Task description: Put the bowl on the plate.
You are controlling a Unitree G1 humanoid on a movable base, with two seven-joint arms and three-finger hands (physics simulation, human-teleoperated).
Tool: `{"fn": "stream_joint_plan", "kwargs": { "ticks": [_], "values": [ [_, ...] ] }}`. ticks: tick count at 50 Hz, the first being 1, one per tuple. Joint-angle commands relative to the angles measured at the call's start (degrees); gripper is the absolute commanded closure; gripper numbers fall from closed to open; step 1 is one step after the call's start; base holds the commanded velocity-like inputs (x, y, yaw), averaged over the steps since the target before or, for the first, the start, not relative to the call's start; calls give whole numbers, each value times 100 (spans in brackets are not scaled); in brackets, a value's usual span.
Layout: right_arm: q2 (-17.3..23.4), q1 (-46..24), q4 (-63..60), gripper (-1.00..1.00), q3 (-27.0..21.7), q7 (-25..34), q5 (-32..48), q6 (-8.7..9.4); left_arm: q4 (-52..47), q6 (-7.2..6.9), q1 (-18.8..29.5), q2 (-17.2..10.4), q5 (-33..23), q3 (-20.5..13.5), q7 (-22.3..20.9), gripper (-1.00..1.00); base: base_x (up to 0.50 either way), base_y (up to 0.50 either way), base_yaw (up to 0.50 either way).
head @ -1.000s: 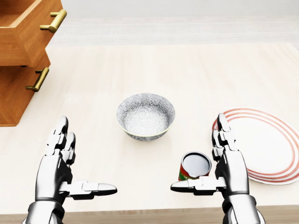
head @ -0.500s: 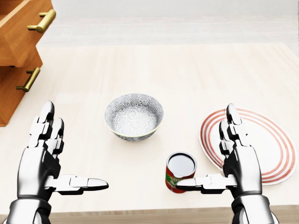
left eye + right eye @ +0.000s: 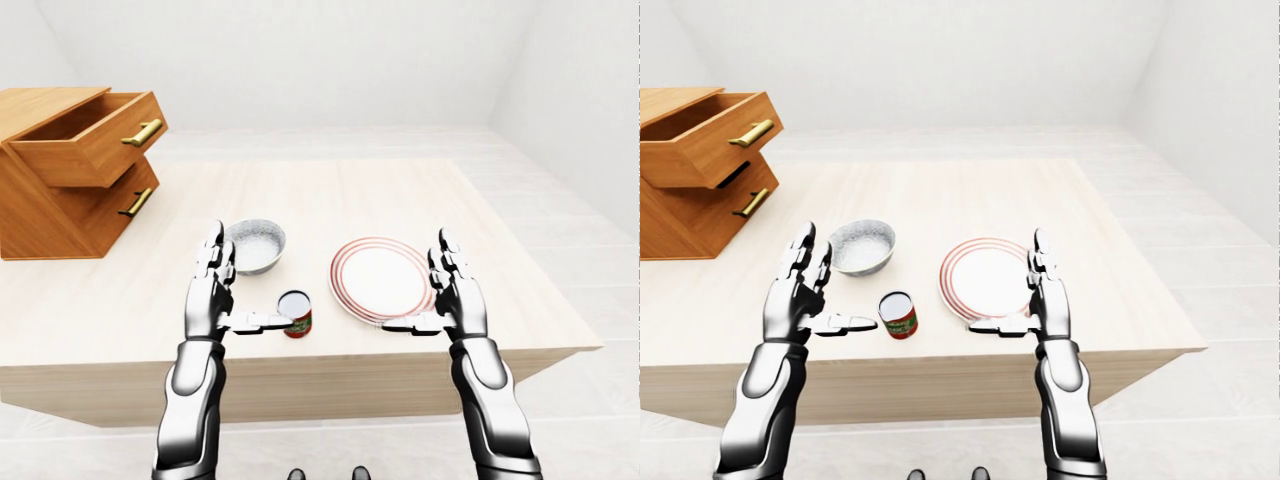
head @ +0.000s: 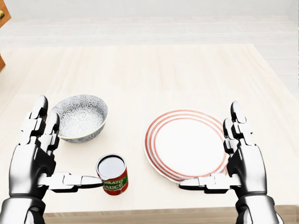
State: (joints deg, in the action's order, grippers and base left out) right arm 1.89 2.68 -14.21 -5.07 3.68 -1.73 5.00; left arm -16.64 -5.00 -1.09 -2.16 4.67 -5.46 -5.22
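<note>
A grey patterned bowl (image 4: 80, 117) sits empty on the pale wooden table (image 4: 149, 70), at the left of the head view. The white plate (image 4: 187, 143) with red rings lies to its right. My left hand (image 4: 44, 158) hovers open below the bowl, its thumb reaching toward a tomato sauce can (image 4: 112, 174). Over the plate's right rim my right hand (image 4: 229, 161) is spread open, holding nothing.
The tomato sauce can stands upright between bowl and plate, near the table's bottom edge. A wooden drawer unit (image 3: 70, 170) with brass handles stands at the table's far left, its top drawer pulled out.
The camera has shifted right: bowl, can and plate all slid left in the head view, and the drawer unit almost left it. Both hands stay open.
</note>
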Motion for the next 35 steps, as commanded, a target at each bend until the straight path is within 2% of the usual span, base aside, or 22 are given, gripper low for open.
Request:
{"fn": "stream_joint_plan", "kwargs": {
  "ticks": [1,6,8,10,11,12,14,16,23,29,35],
  "values": [
    [19,22,-74,-100,-90,20,-16,0,56,0,1,-112,6,-114,-132,-100,0,-50,0],
    [17,21,-102,-100,-118,45,-51,0,270,0,46,-208,36,-345,-226,-100,0,-50,0],
    [8,55,-182,-100,-105,20,-19,0,-172,0,97,-372,285,-650,-305,-100,0,-7,0],
    [6,62,-192,-100,-102,20,-8,0,-311,0,118,-413,349,-748,-348,-100,0,0,0],
    [11,72,-218,-100,-103,11,14,0,-578,0,120,-519,464,-922,-396,-100,0,0,0],
    [9,72,-219,-100,-104,12,15,0,-583,0,126,-507,454,-939,-410,-100,0,0,0],
    [21,77,-330,-100,-138,7,3,0,-951,0,137,-619,600,-1184,-466,-100,0,0,0],
    [28,96,-486,-100,-138,51,-42,0,-1149,0,209,-598,700,-1381,-386,-100,0,0,0],
    [49,269,-1284,-100,-255,104,-80,0,-1372,0,167,-665,677,-1412,-524,-100,0,0,0],
    [71,225,-1701,-100,-415,102,-49,0,-1653,0,388,-733,706,-1543,-446,-100,0,0,0],
    [68,217,-1932,-100,-636,136,-139,0,-1799,0,318,-695,660,-1537,-498,-100,0,0,0]
  ]
}}
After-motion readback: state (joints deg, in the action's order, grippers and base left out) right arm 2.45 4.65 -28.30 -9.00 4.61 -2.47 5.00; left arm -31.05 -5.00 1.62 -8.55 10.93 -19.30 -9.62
